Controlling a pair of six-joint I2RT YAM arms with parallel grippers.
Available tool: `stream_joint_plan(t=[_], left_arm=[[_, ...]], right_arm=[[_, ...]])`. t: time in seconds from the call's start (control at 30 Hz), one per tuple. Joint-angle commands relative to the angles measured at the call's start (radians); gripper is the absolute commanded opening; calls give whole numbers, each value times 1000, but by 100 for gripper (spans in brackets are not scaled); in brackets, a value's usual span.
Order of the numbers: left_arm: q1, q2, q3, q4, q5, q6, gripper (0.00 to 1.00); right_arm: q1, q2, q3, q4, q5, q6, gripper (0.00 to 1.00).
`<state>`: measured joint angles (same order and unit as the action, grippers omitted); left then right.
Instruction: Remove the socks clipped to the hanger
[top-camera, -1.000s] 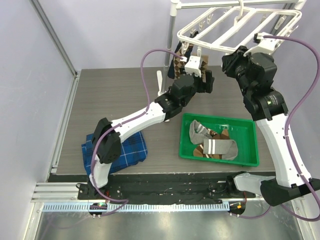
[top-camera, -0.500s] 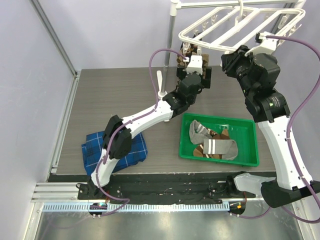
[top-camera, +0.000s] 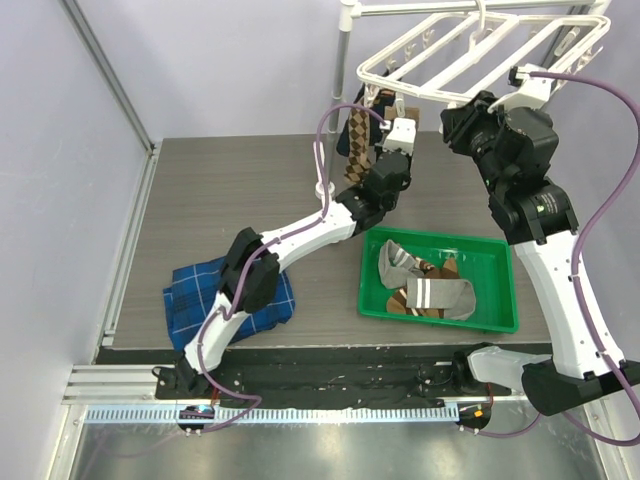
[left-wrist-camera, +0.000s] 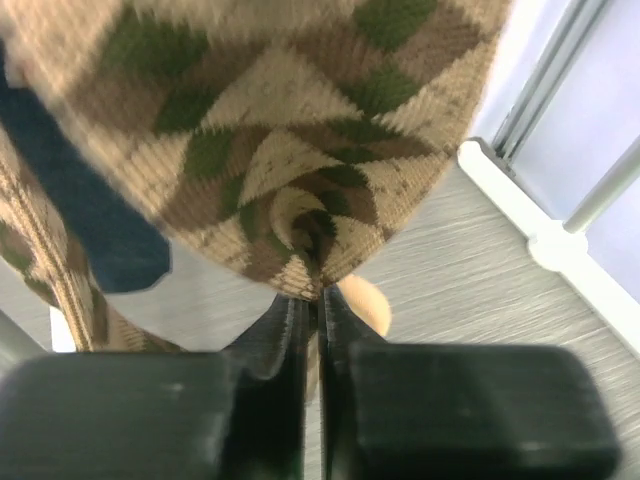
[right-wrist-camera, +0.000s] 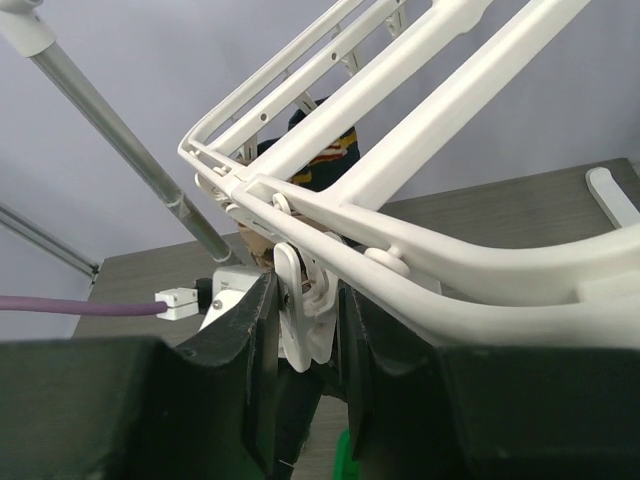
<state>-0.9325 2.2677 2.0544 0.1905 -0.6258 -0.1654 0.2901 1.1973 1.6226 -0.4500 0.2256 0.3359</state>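
Observation:
The white hanger (top-camera: 470, 50) hangs at the back right. A brown argyle sock (top-camera: 358, 138) dangles from its left corner beside a navy sock (left-wrist-camera: 90, 210). My left gripper (left-wrist-camera: 312, 300) is shut on the lower edge of the argyle sock (left-wrist-camera: 300, 150), whose fabric bunches between the fingertips. In the top view the left gripper (top-camera: 378, 150) reaches up to that sock. My right gripper (right-wrist-camera: 305, 330) is under the hanger bars (right-wrist-camera: 450, 90), shut on a white clip (right-wrist-camera: 300, 310). From above the right gripper (top-camera: 458, 122) sits beneath the frame and hides the clip.
A green tray (top-camera: 500, 245) at the front right holds a grey banded sock (top-camera: 435, 295) and brown ones. A folded blue plaid cloth (top-camera: 225, 300) lies at the front left. The metal pole stand (top-camera: 343, 60) rises behind the left gripper.
My left arm moved down and sideways to the argyle sock, and its jaws went from open to shut on the fabric. The right arm has stayed on the clip.

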Motion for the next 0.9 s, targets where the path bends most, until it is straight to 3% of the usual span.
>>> stream_joint_plan(t=[0.0, 0.13, 0.3, 0.43, 0.53, 0.73, 0.87], left_arm=[[6, -39, 30, 61, 46, 12, 0], [6, -115, -65, 84, 84, -8, 0], [8, -272, -250, 136, 267, -52, 0], [6, -350, -329, 130, 432, -94, 0], [9, -396, -379, 118, 513, -106, 0], [11, -451, -410, 89, 653, -144, 0], [21, -479, -438, 86, 738, -169, 0]], right_arm=[[-3, -25, -4, 60, -5, -3, 1], [-3, -25, -12, 60, -3, 0, 1], [-3, -22, -23, 60, 35, -24, 3], [-6, -37, -29, 42, 69, -40, 32], [-8, -71, -18, 4, 23, -37, 44], [-8, -108, 69, -128, -138, -41, 62], [-8, -122, 79, -142, -247, -6, 65]])
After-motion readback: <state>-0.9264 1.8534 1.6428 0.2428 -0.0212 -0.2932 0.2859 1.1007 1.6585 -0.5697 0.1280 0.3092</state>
